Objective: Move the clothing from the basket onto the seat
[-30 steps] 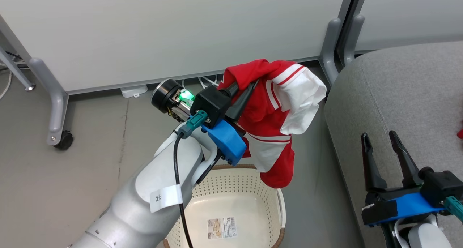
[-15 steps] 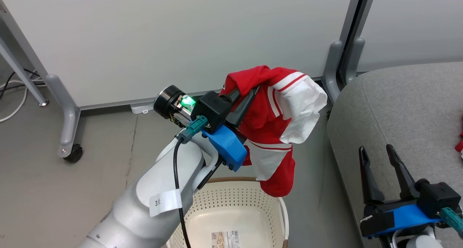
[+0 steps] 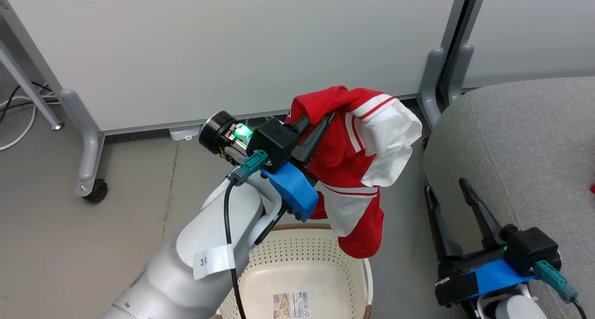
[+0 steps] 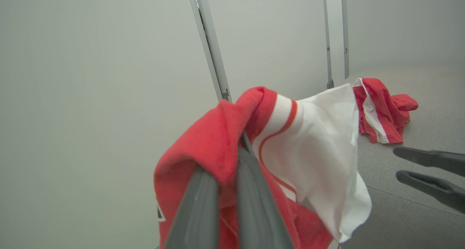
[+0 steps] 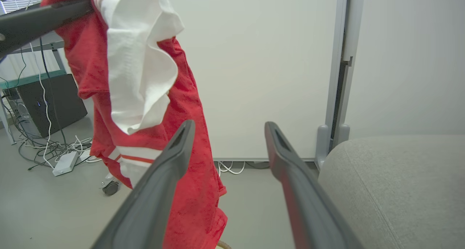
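The grey seat (image 3: 520, 137) lay to the right of my left claw (image 3: 320, 117), well apart from it, so I judged a sideways carry was called for. The basket (image 3: 297, 251) stood below that claw, with no cloth in the part I could see. My left claw was clenched on a fold of the red garment (image 3: 353, 170), held high so its hem hung above the basket. The other red garment (image 4: 381, 109) lay on the seat beyond. My right claw (image 3: 445, 187) hung released by the seat's edge, holding nothing
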### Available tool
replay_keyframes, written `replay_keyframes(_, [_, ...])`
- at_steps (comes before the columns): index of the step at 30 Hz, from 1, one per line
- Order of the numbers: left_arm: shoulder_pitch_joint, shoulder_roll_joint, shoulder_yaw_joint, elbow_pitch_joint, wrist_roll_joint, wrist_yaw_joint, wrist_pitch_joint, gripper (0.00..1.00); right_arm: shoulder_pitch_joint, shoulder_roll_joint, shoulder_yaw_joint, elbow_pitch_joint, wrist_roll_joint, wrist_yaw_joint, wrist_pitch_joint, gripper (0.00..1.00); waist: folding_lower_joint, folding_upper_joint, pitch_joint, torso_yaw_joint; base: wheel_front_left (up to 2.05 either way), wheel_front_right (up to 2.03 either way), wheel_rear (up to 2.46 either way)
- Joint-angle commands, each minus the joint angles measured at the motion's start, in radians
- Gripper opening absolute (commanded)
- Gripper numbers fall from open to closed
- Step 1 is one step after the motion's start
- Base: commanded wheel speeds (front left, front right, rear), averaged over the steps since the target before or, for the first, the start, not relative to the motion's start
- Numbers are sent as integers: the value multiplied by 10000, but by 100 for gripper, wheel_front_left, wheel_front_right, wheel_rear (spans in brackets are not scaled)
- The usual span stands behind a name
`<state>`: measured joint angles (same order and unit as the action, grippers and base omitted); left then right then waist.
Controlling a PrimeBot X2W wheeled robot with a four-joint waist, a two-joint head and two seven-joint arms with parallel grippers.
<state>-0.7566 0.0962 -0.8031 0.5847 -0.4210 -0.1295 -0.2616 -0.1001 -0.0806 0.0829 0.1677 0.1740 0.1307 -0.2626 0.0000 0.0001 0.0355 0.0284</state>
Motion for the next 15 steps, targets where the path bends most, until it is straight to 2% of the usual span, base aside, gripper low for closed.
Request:
replay_keyframes(1, [-37,8,12,-38,26,-16,-50,0,-176,-84,142,-56,80,1,-34,100,0,-1,42,9,0,0,0])
replay_keyframes(15, [-230,-153,-79,-92,110,-17,-50,0,-1618,-273,1660,412,191,1,-34,100,0,-1,349,168,0,0,0])
